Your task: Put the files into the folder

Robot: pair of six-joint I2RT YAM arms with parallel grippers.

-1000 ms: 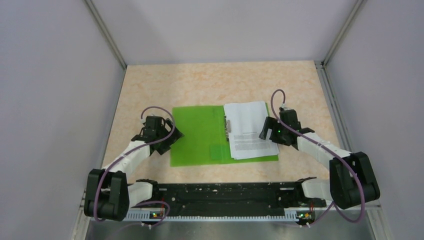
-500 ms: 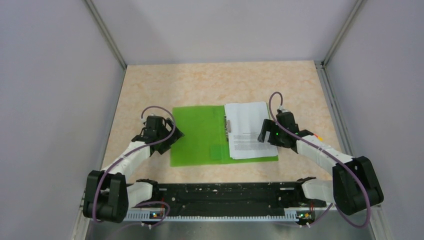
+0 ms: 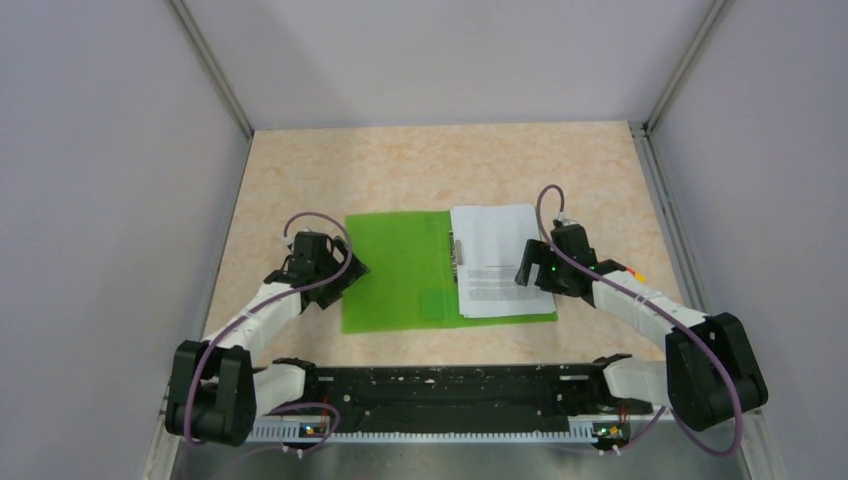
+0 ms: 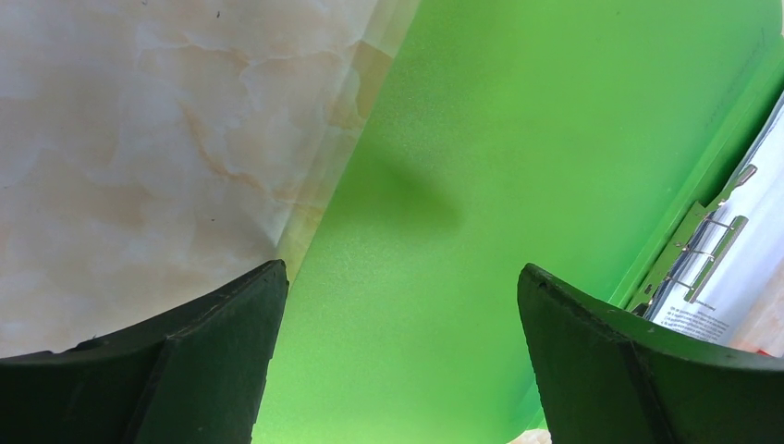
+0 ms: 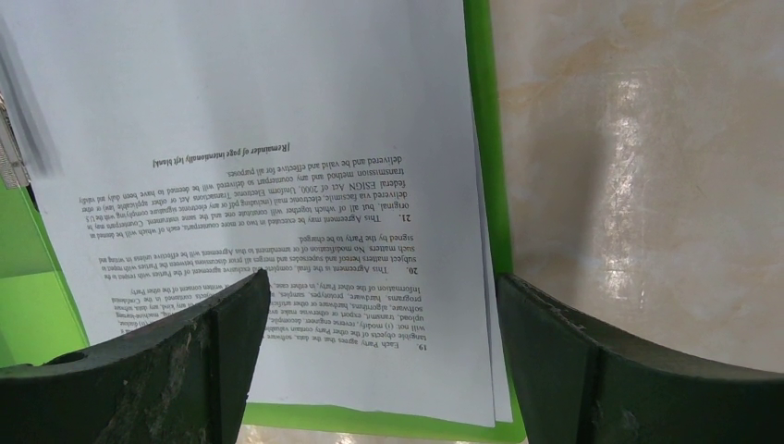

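Note:
The green folder (image 3: 400, 270) lies open and flat in the middle of the table. On its right half rest the files (image 3: 495, 260), white sheets with printed text, beside the metal clip (image 3: 457, 255) at the spine. My left gripper (image 3: 345, 272) hovers open over the folder's left cover (image 4: 518, 139), nothing between its jaws. Over the right edge of the files (image 5: 277, 185) hangs my right gripper (image 3: 530, 268), open and holding nothing; a strip of folder (image 5: 490, 139) shows past the paper edge. The clip (image 4: 703, 254) also shows in the left wrist view.
The marbled beige tabletop (image 3: 420, 165) surrounds the folder. Grey walls with metal corner posts (image 3: 215, 75) enclose the table on three sides. The black base rail (image 3: 450, 395) runs along the near edge.
My right gripper has shifted slightly toward the table's near edge. The sheets have straightened a little on the folder. The left arm has barely moved.

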